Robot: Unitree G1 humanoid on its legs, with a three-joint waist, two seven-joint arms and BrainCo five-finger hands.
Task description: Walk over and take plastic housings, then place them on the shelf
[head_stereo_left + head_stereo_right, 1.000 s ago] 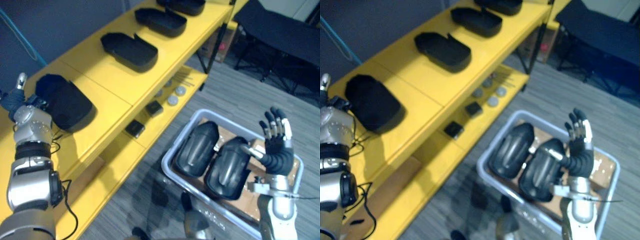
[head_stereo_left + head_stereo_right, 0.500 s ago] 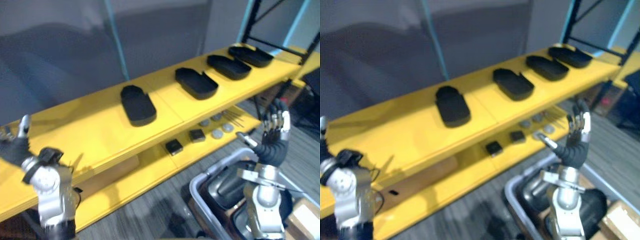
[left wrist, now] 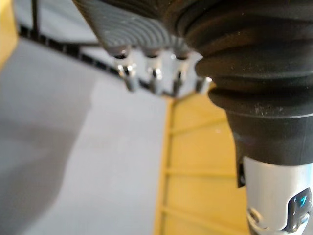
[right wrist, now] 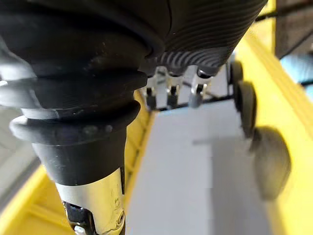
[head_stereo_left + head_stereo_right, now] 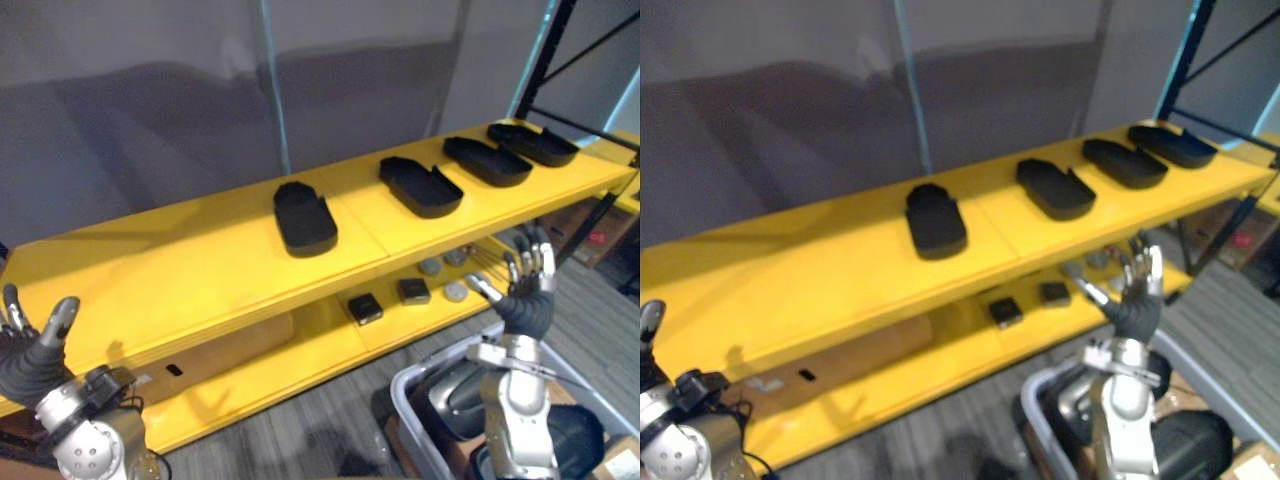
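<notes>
My left hand [image 5: 25, 368] is raised off the left end of the yellow shelf [image 5: 180, 270], in front of its top board. The fingers are straight and apart, holding nothing. My right hand [image 5: 526, 305] is up as well, before the shelf's lower board, fingers spread and empty. It stands between that board and the grey bin [image 5: 412, 382] on the floor in front of the shelf.

Four black housings lie in a row along the shelf's top board, well apart from one another: the nearest housing [image 5: 305, 217] about mid-board, the second housing [image 5: 420, 186] past the seam, then the third housing [image 5: 487, 161] and the last housing [image 5: 532, 144] toward the right end. More dark housings [image 5: 455, 388] sit in the bin, partly hidden behind my right arm.

On the lower board lie two small black blocks [image 5: 365, 308] and some grey discs [image 5: 430, 266] — my right fingers cover part of that cluster. A black rack post [image 5: 553, 52] rises at the shelf's right end, and a grey wall [image 5: 140, 100] runs behind the shelf. A cardboard box [image 5: 622, 462] sits inside the bin.
</notes>
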